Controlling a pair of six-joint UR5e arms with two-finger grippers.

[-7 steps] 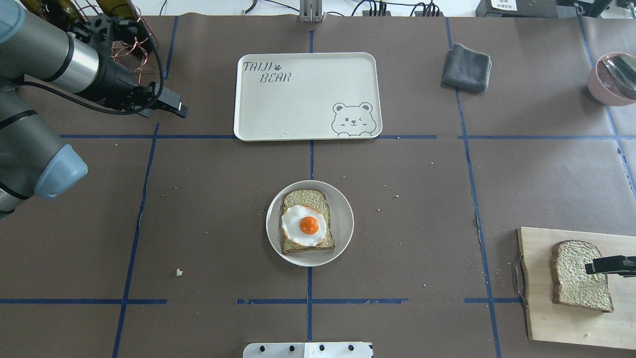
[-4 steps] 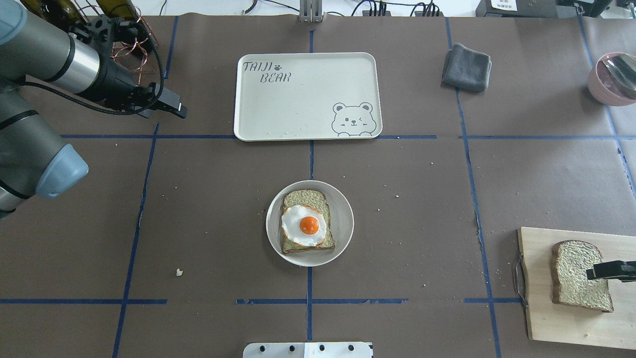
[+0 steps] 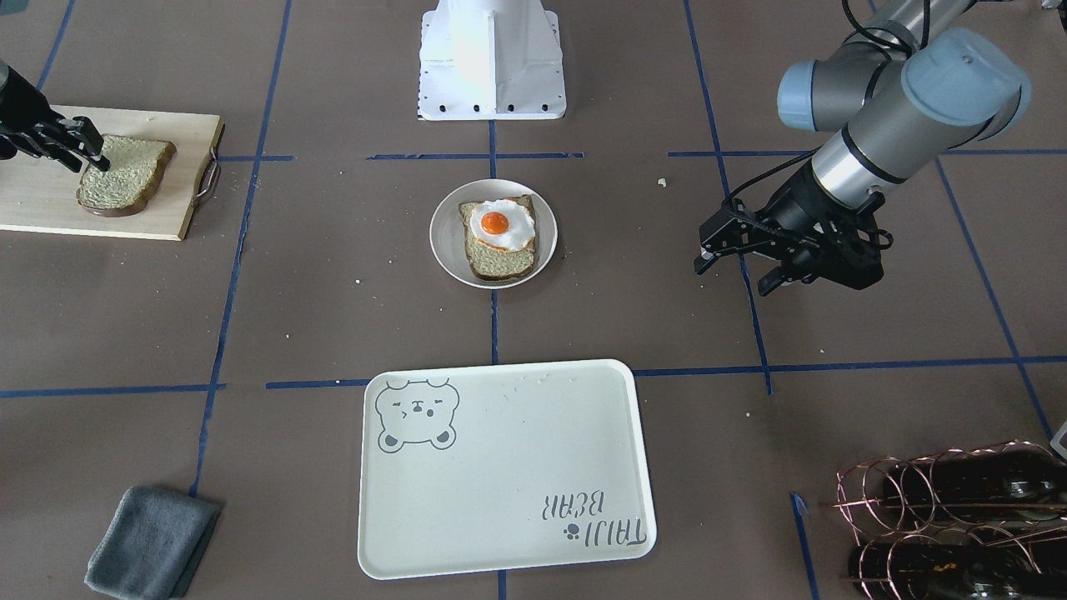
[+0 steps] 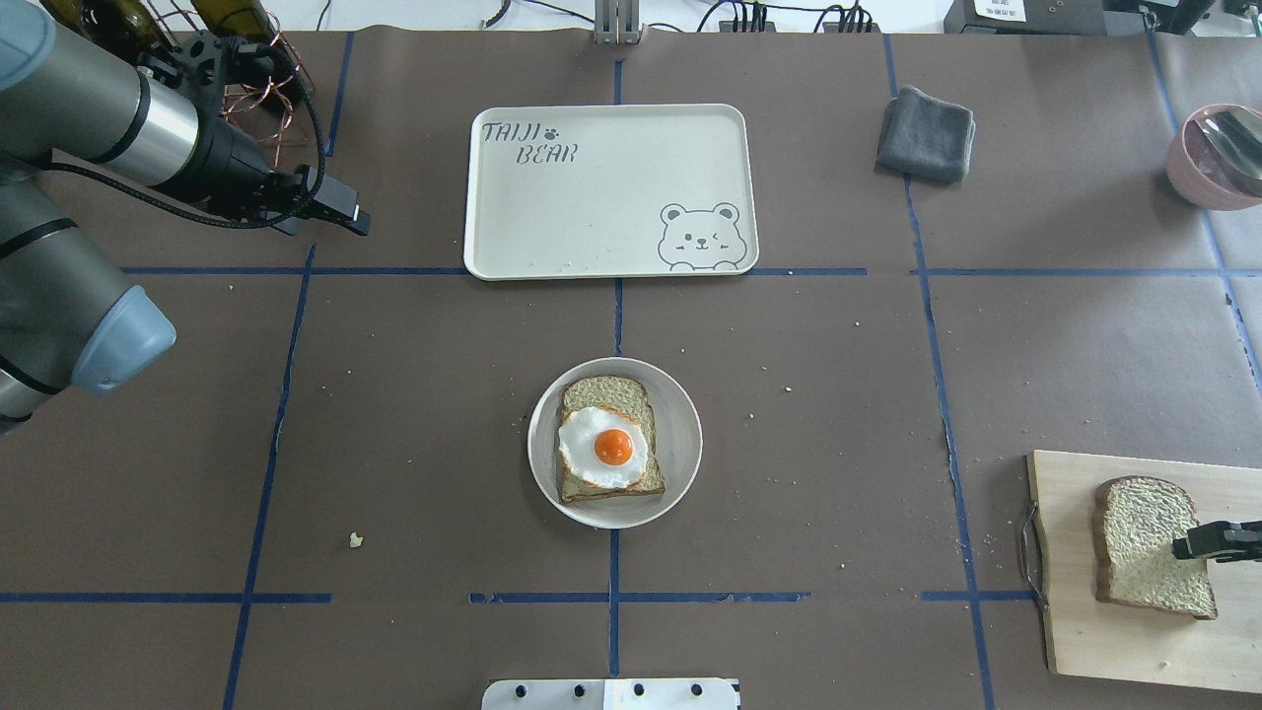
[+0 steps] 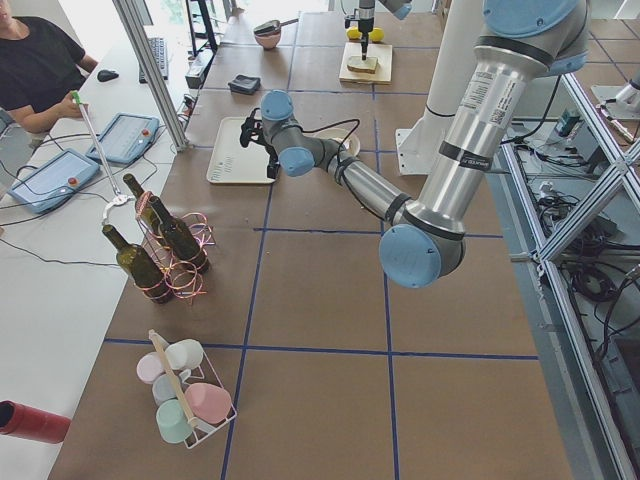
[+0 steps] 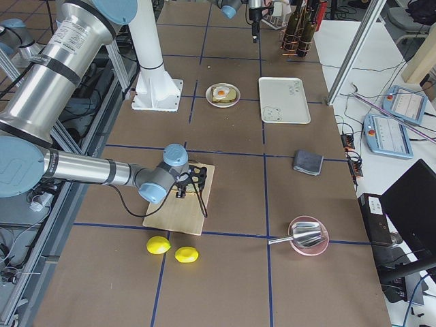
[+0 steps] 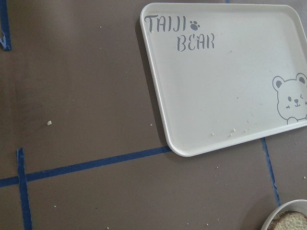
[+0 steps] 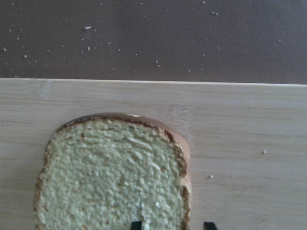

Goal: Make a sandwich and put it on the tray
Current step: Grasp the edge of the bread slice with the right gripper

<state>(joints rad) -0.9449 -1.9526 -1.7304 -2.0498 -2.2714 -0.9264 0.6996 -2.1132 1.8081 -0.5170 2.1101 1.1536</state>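
One bread slice with a fried egg [image 4: 611,446] on it lies on a small round white plate [image 4: 680,434] at the table's middle. The second bread slice [image 4: 1139,542] lies on a wooden cutting board [image 4: 1104,641] at the near right. My right gripper [image 4: 1183,545] is low over this slice. In the right wrist view its open fingertips [image 8: 136,224] straddle the slice's [image 8: 110,177] crust edge. The cream bear tray [image 4: 601,197] lies bare at the far middle. My left gripper [image 3: 732,277] hovers open and empty, left of the tray.
A folded grey cloth [image 4: 927,133] lies right of the tray. A pink bowl with a spoon [image 4: 1218,153] is at the far right edge. A copper wire rack with bottles [image 3: 950,517] stands behind my left arm. Two lemons [image 6: 172,250] lie beside the cutting board.
My right gripper has moved lower over the bread slice on the cutting board, toward the near edge in the overhead view. My left arm has hardly moved.
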